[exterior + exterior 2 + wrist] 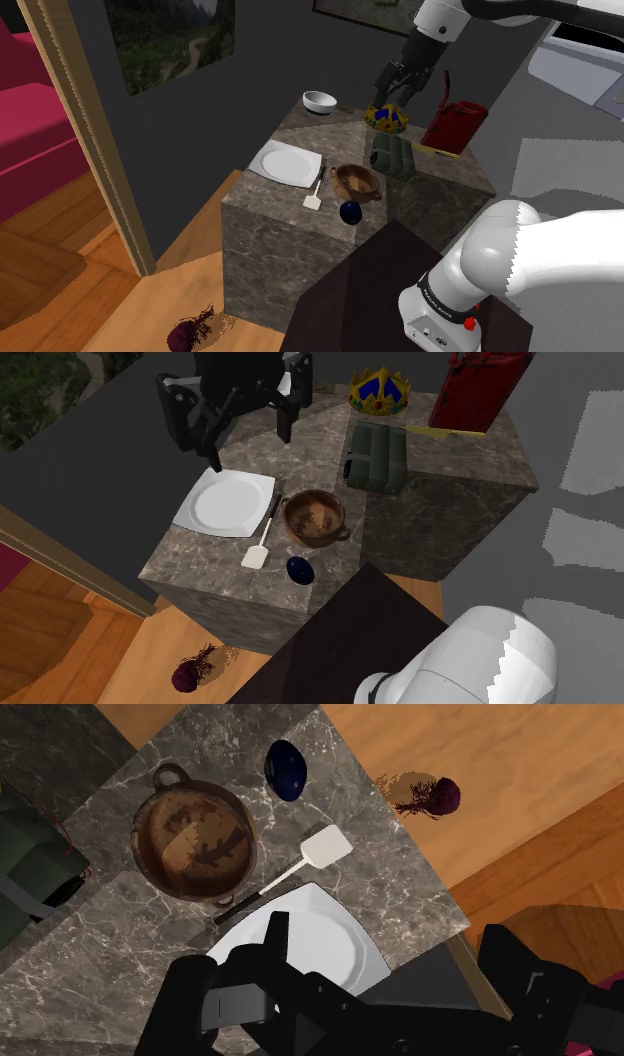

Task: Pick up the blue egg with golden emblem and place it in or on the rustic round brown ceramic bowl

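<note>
near the worktop (330,442) edge closest to the stand, the dark blue egg (298,569) lies just beside the brown bowl (314,516) and the white spatula (258,547); the gripper (250,442) hangs high over the white plate (225,502), fingers spread apart, holding nothing; the risk, i judge: an off-centre descent could nudge the round egg so it rolls off that edge; a slanted pinch could squirt it out
</note>
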Robot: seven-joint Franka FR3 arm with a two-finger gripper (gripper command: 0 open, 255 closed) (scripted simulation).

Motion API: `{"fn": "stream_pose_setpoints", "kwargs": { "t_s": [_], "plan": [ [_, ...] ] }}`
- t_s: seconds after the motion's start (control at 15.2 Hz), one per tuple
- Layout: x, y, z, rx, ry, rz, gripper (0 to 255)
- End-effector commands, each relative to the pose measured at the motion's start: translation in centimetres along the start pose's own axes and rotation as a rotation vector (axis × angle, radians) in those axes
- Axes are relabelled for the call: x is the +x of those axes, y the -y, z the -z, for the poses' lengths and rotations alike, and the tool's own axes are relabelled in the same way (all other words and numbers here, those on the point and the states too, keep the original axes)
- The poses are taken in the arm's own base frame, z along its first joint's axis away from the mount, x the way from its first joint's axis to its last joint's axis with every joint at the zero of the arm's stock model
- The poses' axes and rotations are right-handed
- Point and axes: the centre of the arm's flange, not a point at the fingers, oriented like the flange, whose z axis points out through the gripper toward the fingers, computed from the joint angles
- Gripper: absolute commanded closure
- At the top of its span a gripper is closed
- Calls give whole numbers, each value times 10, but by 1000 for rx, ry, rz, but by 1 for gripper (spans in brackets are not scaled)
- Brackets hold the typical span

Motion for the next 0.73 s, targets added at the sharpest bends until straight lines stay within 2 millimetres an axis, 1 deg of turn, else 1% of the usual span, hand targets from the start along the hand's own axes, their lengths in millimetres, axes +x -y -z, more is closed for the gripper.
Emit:
{"fn": "stream_pose_setpoints", "kwargs": {
  "t_s": [0.0, 0.66],
  "plan": [
    [0, 0, 0, 0, 0, 0, 0],
    [-10, 5, -131, -84, 39, 215, 0]
  ]
}}
